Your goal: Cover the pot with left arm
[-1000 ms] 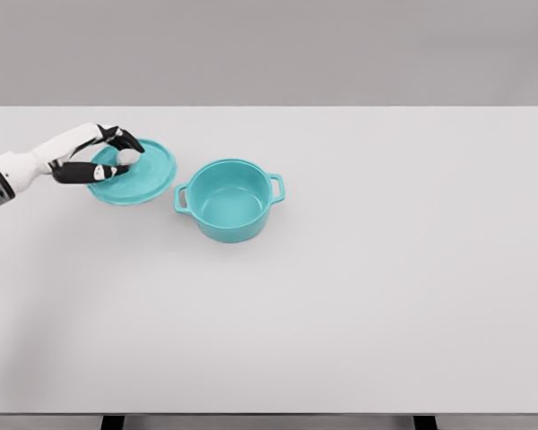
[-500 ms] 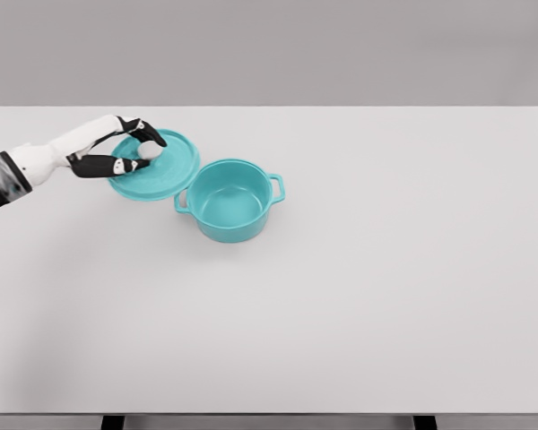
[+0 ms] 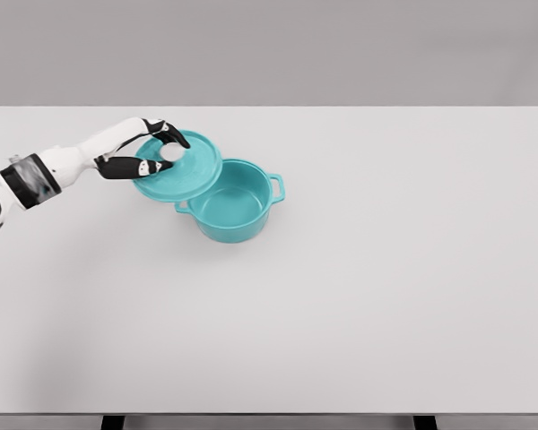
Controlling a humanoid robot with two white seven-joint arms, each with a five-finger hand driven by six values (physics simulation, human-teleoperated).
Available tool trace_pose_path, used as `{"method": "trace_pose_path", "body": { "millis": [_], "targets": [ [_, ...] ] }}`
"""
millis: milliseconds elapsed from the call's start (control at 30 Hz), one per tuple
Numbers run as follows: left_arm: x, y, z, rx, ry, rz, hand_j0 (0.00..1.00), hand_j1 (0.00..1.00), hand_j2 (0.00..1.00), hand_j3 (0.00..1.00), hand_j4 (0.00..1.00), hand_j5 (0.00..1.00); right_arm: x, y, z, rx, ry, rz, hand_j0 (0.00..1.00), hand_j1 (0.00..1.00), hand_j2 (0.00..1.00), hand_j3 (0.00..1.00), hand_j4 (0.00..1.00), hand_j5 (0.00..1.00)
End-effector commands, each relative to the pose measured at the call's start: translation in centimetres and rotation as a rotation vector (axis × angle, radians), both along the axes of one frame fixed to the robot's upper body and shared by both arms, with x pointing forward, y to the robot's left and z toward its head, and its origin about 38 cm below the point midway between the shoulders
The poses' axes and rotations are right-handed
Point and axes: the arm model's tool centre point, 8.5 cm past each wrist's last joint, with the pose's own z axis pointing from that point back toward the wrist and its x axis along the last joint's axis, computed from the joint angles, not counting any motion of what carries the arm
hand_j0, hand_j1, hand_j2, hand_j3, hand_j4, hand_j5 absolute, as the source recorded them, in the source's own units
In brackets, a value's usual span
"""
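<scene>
Above pot's (image 3: 230,202) left rim: teal lid (image 3: 186,170), tilted, overlapping the opening partway. Pinched at its white knob (image 3: 171,153) by left hand (image 3: 150,151), fingers closed round it. Pot upright on white table (image 3: 386,269), uncovered on right.

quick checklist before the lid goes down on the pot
1. Left hand grips the lid by its knob: ok.
2. Lid centred over the pot: not ok, it overlaps only the pot's left rim.
3. Pot interior empty: ok.
4. Pot upright on the table: ok.
5. Lid level: not ok, looks slightly tilted.
6. Clearance between lid and rim: cannot tell.
</scene>
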Motion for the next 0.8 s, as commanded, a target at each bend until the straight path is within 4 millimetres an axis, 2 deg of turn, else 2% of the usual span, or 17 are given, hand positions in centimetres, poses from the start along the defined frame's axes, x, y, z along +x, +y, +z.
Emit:
{"method": "trace_pose_path", "body": {
  "millis": [0, 433, 500, 633, 767],
  "targets": [
    [0.1, -0.2, -0.2, -0.011, 0.006, 0.005, 0.57, 0.57, 0.57, 0.57, 0.57, 0.57, 0.0, 0.0, 0.0, 0.000, 0.000, 0.001, 1.00, 1.00, 1.00, 1.00, 1.00, 1.00],
    [0.0, -1.4, -0.7, -0.026, 0.013, -0.018, 0.57, 0.57, 0.57, 0.57, 0.57, 0.57, 0.0, 0.0, 0.0, 0.002, 0.000, 0.001, 1.00, 1.00, 1.00, 1.00, 1.00, 1.00],
    [-0.1, -2.3, -1.0, -0.038, 0.016, -0.032, 0.57, 0.57, 0.57, 0.57, 0.57, 0.57, 0.0, 0.0, 0.0, 0.001, -0.002, 0.001, 1.00, 1.00, 1.00, 1.00, 1.00, 1.00],
    [-0.4, -2.7, -1.3, -0.041, 0.020, -0.046, 0.57, 0.57, 0.57, 0.57, 0.57, 0.57, 0.0, 0.0, 0.0, 0.000, 0.000, 0.001, 1.00, 1.00, 1.00, 1.00, 1.00, 1.00],
    [-0.7, -4.3, -1.6, -0.015, -0.003, -0.072, 0.58, 0.58, 0.58, 0.58, 0.58, 0.58, 0.0, 0.0, 0.0, 0.001, -0.002, 0.001, 1.00, 1.00, 1.00, 1.00, 1.00, 1.00]
  ]
}}
